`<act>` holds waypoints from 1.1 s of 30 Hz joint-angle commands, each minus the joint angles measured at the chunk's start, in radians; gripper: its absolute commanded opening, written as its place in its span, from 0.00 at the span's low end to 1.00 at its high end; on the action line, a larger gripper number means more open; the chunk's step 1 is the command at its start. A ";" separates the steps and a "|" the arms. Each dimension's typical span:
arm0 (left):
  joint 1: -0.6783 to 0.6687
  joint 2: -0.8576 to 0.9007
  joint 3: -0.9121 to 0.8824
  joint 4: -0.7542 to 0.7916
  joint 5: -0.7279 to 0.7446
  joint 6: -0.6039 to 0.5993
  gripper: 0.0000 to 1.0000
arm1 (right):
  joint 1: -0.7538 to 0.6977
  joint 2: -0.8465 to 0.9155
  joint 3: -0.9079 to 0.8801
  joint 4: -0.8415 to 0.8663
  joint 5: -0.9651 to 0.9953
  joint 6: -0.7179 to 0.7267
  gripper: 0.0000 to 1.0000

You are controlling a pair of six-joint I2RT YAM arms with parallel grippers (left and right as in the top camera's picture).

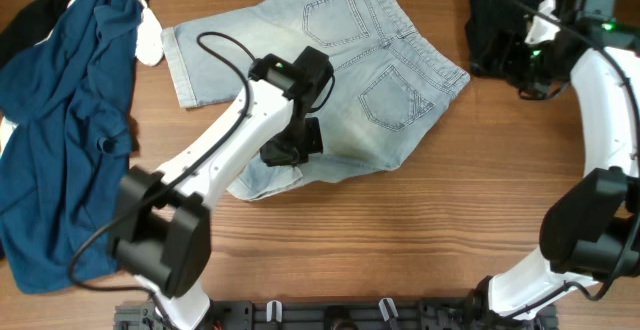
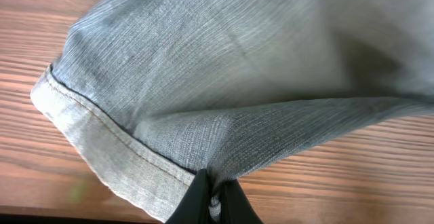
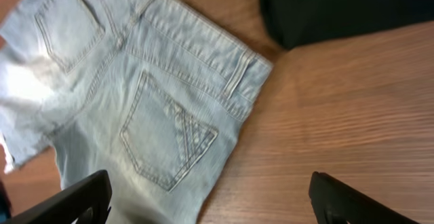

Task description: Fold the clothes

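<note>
The pale light-blue denim shorts (image 1: pixel 340 60) lie back-side up in the middle of the wooden table, with both stitched pockets showing. My left gripper (image 1: pixel 290 150) is shut on a fold of the near leg by its hem and holds it lifted and pulled over the cloth. In the left wrist view the jaws (image 2: pixel 215 200) pinch the denim (image 2: pixel 237 61). My right gripper (image 1: pixel 520 40) is open wide and empty at the far right, off the shorts. In the right wrist view its fingers (image 3: pixel 209 183) hover beside the waistband corner and a back pocket (image 3: pixel 156 115).
A deep-blue garment (image 1: pixel 70 120) lies crumpled along the left side, with black cloth (image 1: pixel 30 20) and something white (image 1: pixel 148 38) behind it. A black cloth pile (image 1: pixel 500 10) sits at the back right, also in the right wrist view (image 3: pixel 339 7). Bare wood (image 1: pixel 400 240) lies in front.
</note>
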 commanded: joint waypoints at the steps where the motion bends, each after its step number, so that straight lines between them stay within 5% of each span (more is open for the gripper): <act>1: 0.006 -0.145 -0.002 -0.018 -0.074 -0.029 0.04 | 0.052 0.021 -0.092 0.070 0.014 0.075 0.86; 10: 0.006 -0.233 -0.003 -0.013 -0.132 -0.029 0.04 | 0.137 0.069 -0.319 0.373 0.185 0.196 0.72; 20: 0.006 -0.233 -0.003 -0.013 -0.158 -0.048 0.04 | 0.138 0.253 -0.327 0.636 0.224 0.243 0.63; 22: 0.006 -0.233 -0.003 -0.014 -0.159 -0.048 0.04 | 0.137 0.252 -0.326 0.621 0.251 0.242 0.34; 23: 0.006 -0.233 -0.003 -0.013 -0.159 -0.048 0.04 | 0.133 0.252 -0.325 0.603 0.250 0.242 0.10; 24: 0.006 -0.233 -0.003 -0.014 -0.166 -0.048 0.04 | 0.125 0.244 -0.324 0.575 0.245 0.242 0.04; 29: 0.023 -0.241 -0.003 -0.017 -0.217 -0.051 0.04 | 0.037 0.030 -0.321 0.441 0.240 0.232 0.04; 33: 0.047 -0.301 -0.003 -0.035 -0.220 -0.051 0.04 | -0.044 -0.190 -0.295 0.174 0.239 0.175 0.04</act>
